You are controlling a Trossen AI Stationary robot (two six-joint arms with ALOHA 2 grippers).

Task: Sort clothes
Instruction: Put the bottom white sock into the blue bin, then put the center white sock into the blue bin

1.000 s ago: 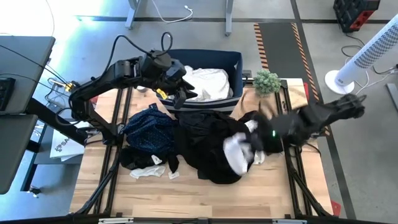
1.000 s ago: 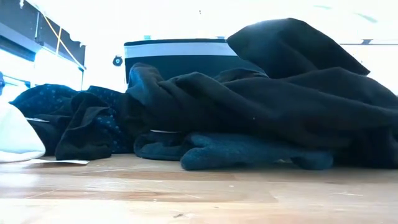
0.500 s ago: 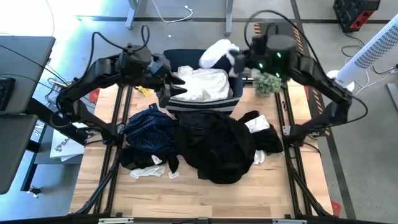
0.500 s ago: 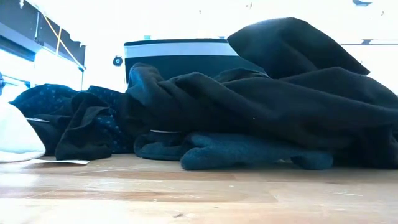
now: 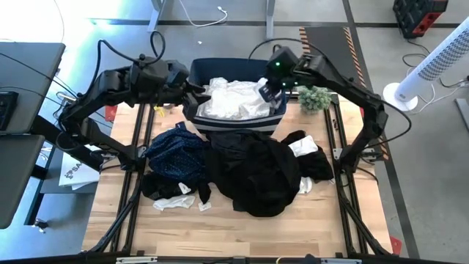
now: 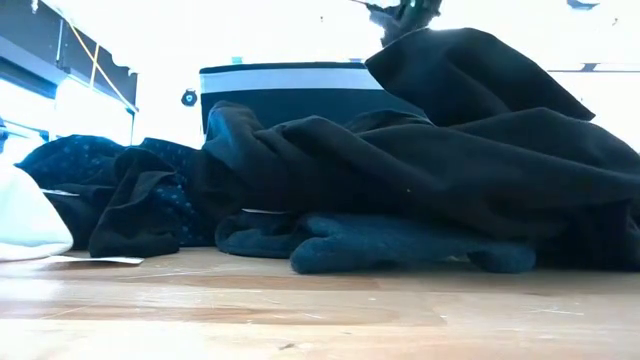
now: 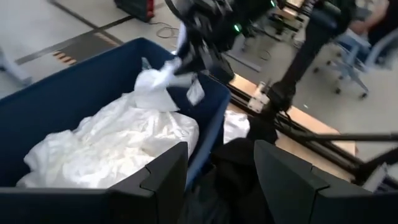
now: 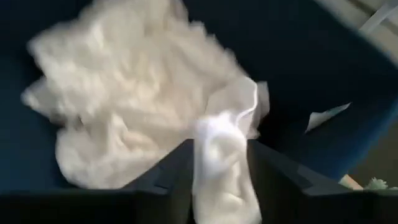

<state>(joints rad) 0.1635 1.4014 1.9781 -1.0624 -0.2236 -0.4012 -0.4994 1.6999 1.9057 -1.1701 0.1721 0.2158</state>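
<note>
A dark blue bin point(image 5: 277, 73) stands at the table's far edge, with white clothes point(image 5: 231, 99) heaped inside. My right gripper point(image 5: 269, 89) hangs over the bin's right part, with a small white garment point(image 8: 221, 155) between its fingers. My left gripper point(image 7: 221, 177) hovers open at the bin's left rim with nothing between its fingers. Black clothes point(image 5: 256, 172) lie piled mid-table. A navy dotted garment point(image 5: 176, 150) rests to the left of the pile. Small white socks point(image 5: 176, 199) lie near the front. My right gripper has the small white garment's upper end point(image 8: 222, 134) between its two fingers, which point down into the bin from above. The rest point(image 7: 155, 87) hangs slack below the fingers, over the white heap in the bin.
A small green plant point(image 5: 314, 95) stands just right of the bin. Another white piece point(image 5: 304, 147) lies at the black pile's right edge. A white fan point(image 5: 432, 66) stands off the table at far right, and a desk point(image 5: 22, 110) at left.
My right gripper has lifted the white garment off the black pile at the table's right. It has swung the garment up toward the far edge, then come down over the bin's right part. My left gripper has drawn back slightly toward the table's left.
</note>
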